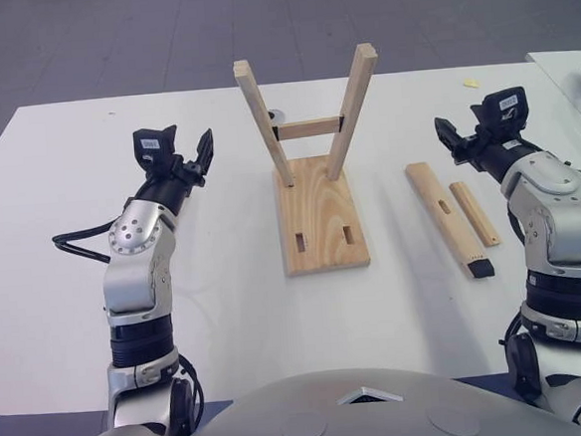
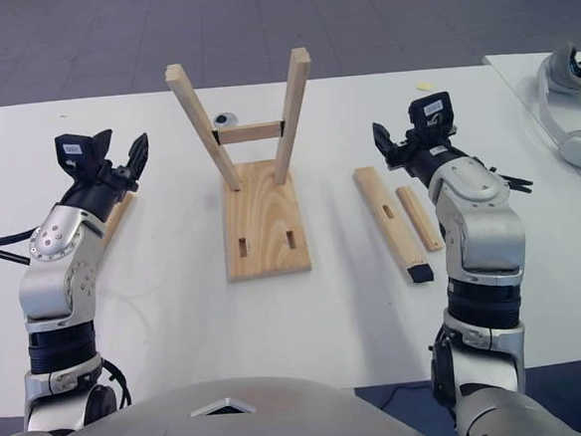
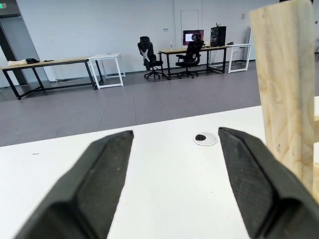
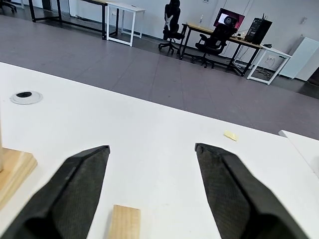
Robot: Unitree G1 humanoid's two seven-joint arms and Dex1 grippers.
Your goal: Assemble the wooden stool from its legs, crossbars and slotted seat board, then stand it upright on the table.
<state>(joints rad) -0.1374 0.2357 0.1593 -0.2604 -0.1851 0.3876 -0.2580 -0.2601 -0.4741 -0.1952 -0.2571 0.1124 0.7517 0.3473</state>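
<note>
Counter [image 1: 227,312]: white — seat board [image 1: 321,226] flat at centre, two legs [image 1: 264,120] and crossbar [image 1: 309,129] standing in it.
Loose leg [image 1: 448,217], short bar [image 1: 473,212]: beside your right gripper [image 4: 152,147].
Left gripper [image 3: 175,133], right gripper: jaws spread, empty.
Stickers [image 1: 150,143]: on both grippers — unreadable.

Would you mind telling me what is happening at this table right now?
The robot is partway through building a wooden stool. The flat slotted wooden seat board lies on the white table. Two pale wooden legs stand in its far slots, joined by a short wooden crossbar; the two near slots are empty. A loose wooden leg and a thinner wooden strip lie to the board's right. The left gripper and right gripper are at either side, jaws open, holding nothing.
</note>
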